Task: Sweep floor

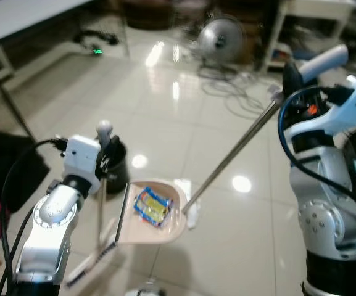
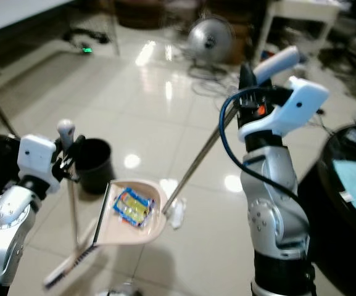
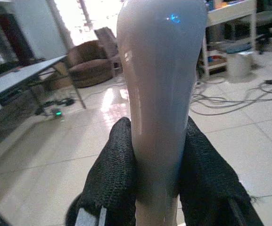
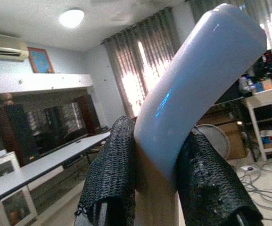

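A cream dustpan (image 1: 165, 229) is held above the tiled floor and holds a blue and yellow wrapper (image 1: 150, 207). A broom's upright handle (image 1: 104, 132) is clamped in my left gripper (image 1: 106, 155), which is shut on it; the left wrist view shows the grey handle (image 3: 160, 94) between both fingers (image 3: 111, 179). My right gripper (image 2: 247, 80) is shut on the pale blue grip (image 2: 276, 61) of the dustpan, whose metal pole (image 1: 233, 151) slants down to the back of the pan. The right wrist view has that grip (image 4: 192, 94) squeezed between the fingers (image 4: 108, 179).
A black bin (image 1: 117, 165) stands just behind the dustpan. A floor fan (image 1: 219, 38) and loose cables (image 1: 233, 86) lie further back. A long table (image 1: 17, 18) runs along the left, white shelving (image 1: 313, 18) at the back right. Glossy open floor spreads in the middle.
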Motion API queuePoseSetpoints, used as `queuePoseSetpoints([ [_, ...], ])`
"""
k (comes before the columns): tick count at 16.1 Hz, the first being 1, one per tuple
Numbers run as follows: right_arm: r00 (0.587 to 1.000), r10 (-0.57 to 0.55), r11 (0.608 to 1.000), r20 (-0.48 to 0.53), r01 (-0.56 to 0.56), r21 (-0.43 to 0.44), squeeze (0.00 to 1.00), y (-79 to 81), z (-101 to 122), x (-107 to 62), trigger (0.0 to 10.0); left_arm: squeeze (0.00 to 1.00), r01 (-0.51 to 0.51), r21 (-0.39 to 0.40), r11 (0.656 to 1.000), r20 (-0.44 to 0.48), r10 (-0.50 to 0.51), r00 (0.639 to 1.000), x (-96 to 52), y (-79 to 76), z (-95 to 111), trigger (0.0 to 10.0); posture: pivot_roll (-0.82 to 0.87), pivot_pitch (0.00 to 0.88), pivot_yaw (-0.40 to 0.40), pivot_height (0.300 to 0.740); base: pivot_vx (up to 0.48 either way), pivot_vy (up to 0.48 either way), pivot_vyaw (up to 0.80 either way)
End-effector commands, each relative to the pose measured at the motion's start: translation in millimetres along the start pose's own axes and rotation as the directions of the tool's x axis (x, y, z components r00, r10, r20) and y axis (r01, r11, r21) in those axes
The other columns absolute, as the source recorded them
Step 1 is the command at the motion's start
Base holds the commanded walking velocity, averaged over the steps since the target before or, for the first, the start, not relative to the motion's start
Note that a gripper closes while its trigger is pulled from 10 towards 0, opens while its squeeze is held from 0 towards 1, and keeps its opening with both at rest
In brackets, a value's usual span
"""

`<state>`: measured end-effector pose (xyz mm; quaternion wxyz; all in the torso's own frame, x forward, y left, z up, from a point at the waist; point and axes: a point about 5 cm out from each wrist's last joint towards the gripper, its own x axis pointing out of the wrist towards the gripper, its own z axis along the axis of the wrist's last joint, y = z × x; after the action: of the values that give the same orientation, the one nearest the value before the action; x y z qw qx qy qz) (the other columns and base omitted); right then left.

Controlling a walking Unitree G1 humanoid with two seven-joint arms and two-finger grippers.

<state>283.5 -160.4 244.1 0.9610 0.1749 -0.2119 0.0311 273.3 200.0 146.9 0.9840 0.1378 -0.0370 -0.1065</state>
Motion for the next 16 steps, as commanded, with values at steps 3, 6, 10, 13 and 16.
queuePoseSetpoints([
  [3,0.999,0.022,0.999,0.042,-0.023,0.031,0.00,6.8,14,8.7,10.0,0.00,-0.020,0.025,0.999,0.008,0.020,1.000,-1.1,0.3,6,10.0,0.05,0.000,0.004,0.740,0.000,0.000,0.80],
  [6,0.999,-0.009,1.000,0.047,0.008,0.008,0.00,4.0,20,15.9,10.0,0.00,-0.012,0.037,0.999,0.029,0.011,1.000,2.5,-5.5,10,10.0,0.04,0.000,0.006,0.740,0.086,0.000,0.75],
  [10,0.998,-0.020,1.000,0.060,0.022,-0.023,0.00,4.2,29,26.2,10.0,0.00,-0.026,0.035,0.999,0.033,0.025,0.999,11.2,-10.2,11,10.0,0.03,0.000,0.004,0.740,0.329,0.000,0.00],
  [13,0.998,-0.016,0.999,0.054,0.018,-0.038,0.00,6.4,33,28.9,10.0,0.00,-0.018,0.032,0.999,0.032,0.017,0.999,14.1,-12.7,10,10.0,0.03,0.000,0.003,0.740,0.346,0.000,0.00],
  [16,0.999,-0.006,0.999,0.043,0.008,-0.044,0.00,10.7,33,31.2,10.0,0.00,-0.025,0.022,0.999,0.034,0.024,0.999,16.7,-13.2,11,10.0,0.03,0.000,-0.001,0.740,0.350,0.000,0.29],
])
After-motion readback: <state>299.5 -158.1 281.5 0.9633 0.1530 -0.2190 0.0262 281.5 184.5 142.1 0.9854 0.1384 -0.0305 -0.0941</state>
